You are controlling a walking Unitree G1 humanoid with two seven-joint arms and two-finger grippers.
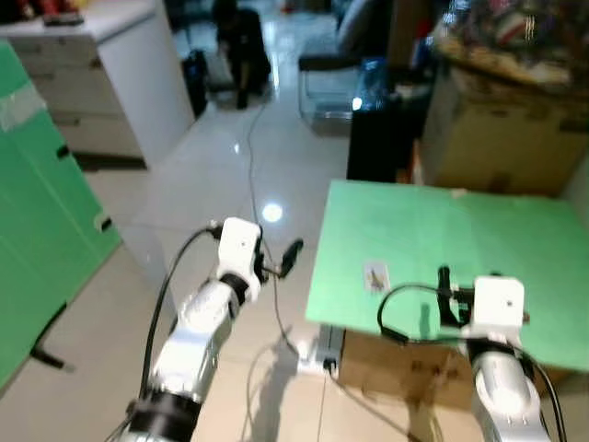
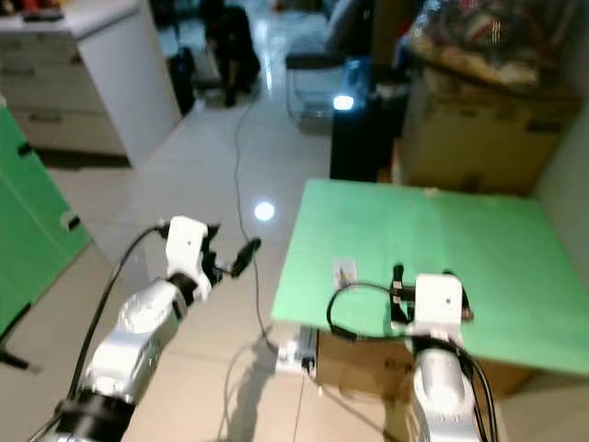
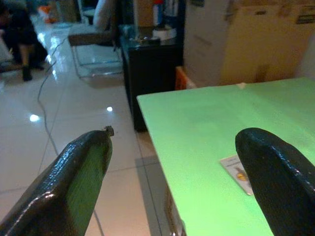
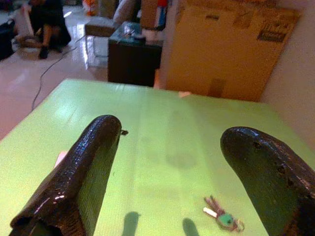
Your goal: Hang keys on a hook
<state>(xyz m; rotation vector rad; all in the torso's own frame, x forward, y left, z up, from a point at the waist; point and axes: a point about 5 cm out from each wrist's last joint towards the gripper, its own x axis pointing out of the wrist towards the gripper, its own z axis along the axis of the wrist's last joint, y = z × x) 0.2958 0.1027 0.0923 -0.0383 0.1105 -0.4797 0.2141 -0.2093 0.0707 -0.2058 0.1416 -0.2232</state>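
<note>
We have our right gripper (image 4: pixel 167 172) held above the green table (image 4: pixel 162 128) with its two black fingers (image 4: pixel 78 172) spread wide and nothing between them. The keys (image 4: pixel 221 218), a small bunch with a teal tag, lie flat on the green surface just ahead of and below this gripper, nearer its right-hand finger than its left and not centred in the gap. Our left gripper (image 3: pixel 172 182) is also spread and empty; it hangs off the table's near left edge, over the glossy floor (image 3: pixel 64 123), with a small card (image 3: pixel 237 173) lying on the green top close beside its right finger. We judge the pick-up has not begun. The chief risk, as we see it, is reaching for the keys without lining up first: the off-centre bunch could be caught by one finger and pushed along the smooth top rather than closed on. Keys lying so flat may also let the fingertips scrape over them or pinch only the tag, leaving the ring dangling loosely. We cannot make out any hook near either gripper, so the hanging spot remains to be found.
</note>
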